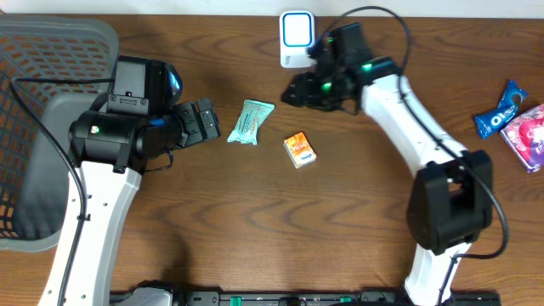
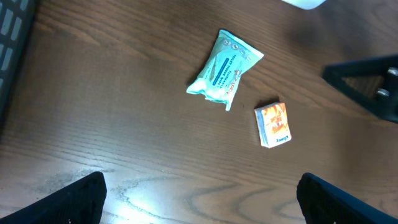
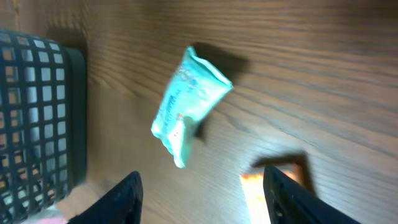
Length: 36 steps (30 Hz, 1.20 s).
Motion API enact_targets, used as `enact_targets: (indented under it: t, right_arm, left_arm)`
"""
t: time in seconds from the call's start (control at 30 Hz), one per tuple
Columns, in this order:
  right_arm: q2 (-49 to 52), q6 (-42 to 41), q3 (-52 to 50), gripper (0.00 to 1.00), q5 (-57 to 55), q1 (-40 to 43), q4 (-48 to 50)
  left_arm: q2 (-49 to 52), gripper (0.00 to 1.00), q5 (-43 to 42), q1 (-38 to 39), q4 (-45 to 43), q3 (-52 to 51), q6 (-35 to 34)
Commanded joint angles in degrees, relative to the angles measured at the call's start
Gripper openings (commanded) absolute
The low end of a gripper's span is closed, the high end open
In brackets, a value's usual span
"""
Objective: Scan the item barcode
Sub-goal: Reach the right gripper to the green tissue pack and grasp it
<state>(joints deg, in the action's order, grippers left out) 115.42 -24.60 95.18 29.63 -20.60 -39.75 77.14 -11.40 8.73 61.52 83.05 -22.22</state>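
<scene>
From above, the teal packet (image 1: 252,121) is lying on the worktop (image 1: 365,195) just beside the left pincer (image 1: 206,121), which is standing wide and empty. In the left wrist view, the packet (image 2: 224,65) is looking soft, light and crinkly, so pinching across its middle seems best. In the right wrist view, the right pincer (image 3: 202,193) is hanging partly wide, holding nothing, near the packet (image 3: 186,102).

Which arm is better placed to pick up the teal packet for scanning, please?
Right. The left hand is open and sits high beside the teal packet, facing it, with nothing between them. The right hand hangs lower and closer to the packet, near the white scanner.
</scene>
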Motion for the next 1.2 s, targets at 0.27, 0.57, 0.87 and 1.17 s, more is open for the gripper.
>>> enact_targets:
  t: [0.27,0.57,0.87,1.17]
  right_arm:
    - [10.1,-17.29,0.22,0.58,-3.58,-8.35,8.37]
    - [13.7,-20.52,0.17,0.57,-3.61,-9.51,9.84]
    - [18.88,-22.51,0.17,0.45,-3.63,-11.82,13.22]
    - [18.56,-20.48,0.7,0.01,4.09,-9.6,13.57]
  left_arm:
    - [0.02,0.98,0.52,-0.2,0.17,0.39,0.74]
    - [0.02,0.98,0.52,-0.2,0.15,0.39,0.74]
    - [0.02,0.98,0.55,-0.2,0.17,0.39,0.72]
    - [0.02,0.98,0.52,-0.2,0.17,0.39,0.72]
